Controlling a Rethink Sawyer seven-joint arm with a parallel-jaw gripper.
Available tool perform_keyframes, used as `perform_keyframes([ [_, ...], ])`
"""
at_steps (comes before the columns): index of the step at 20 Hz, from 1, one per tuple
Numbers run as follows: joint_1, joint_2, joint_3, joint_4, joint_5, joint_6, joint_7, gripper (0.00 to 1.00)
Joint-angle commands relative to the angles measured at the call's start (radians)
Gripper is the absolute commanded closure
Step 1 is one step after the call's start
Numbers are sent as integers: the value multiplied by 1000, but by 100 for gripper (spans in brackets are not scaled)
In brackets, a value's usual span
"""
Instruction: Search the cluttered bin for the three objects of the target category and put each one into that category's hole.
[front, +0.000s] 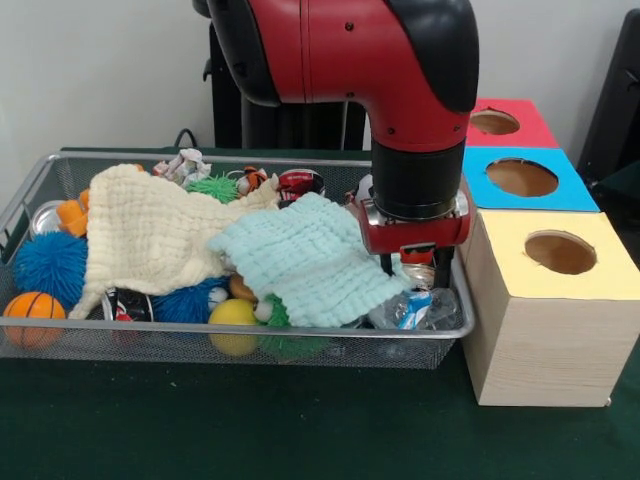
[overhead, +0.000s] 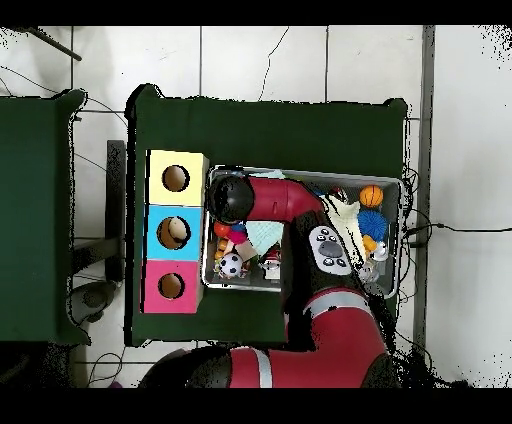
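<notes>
The wire-mesh bin (front: 200, 331) is full of toys and cloths; it also shows in the overhead view (overhead: 402, 236). A clear wrinkled bottle with a blue-white label (front: 414, 309) lies in the bin's front right corner. My gripper (front: 415, 268) is low in the bin just behind that bottle, jaws apart, with something silvery between them. In the overhead view my wrist (overhead: 228, 198) covers the gripper. The blue-topped box's hole (front: 522, 177) is right of the bin and shows in the overhead view (overhead: 173, 232). Other clear bottles or cups are hidden.
A mint cloth (front: 300, 255) and a cream cloth (front: 150, 230) cover much of the bin. Balls lie round them: orange basketball (front: 33, 305), blue spiky ball (front: 48, 265), yellow ball (front: 232, 313). Red-topped hole (front: 495, 122) and yellow-topped hole (front: 560, 252) flank the blue one.
</notes>
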Motion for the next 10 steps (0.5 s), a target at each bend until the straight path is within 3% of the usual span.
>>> perform_keyframes([
  [1, 16, -82, 51, 27, -20, 10, 61, 0],
  [10, 52, -210, 12, 139, -4, 26, 117, 0],
])
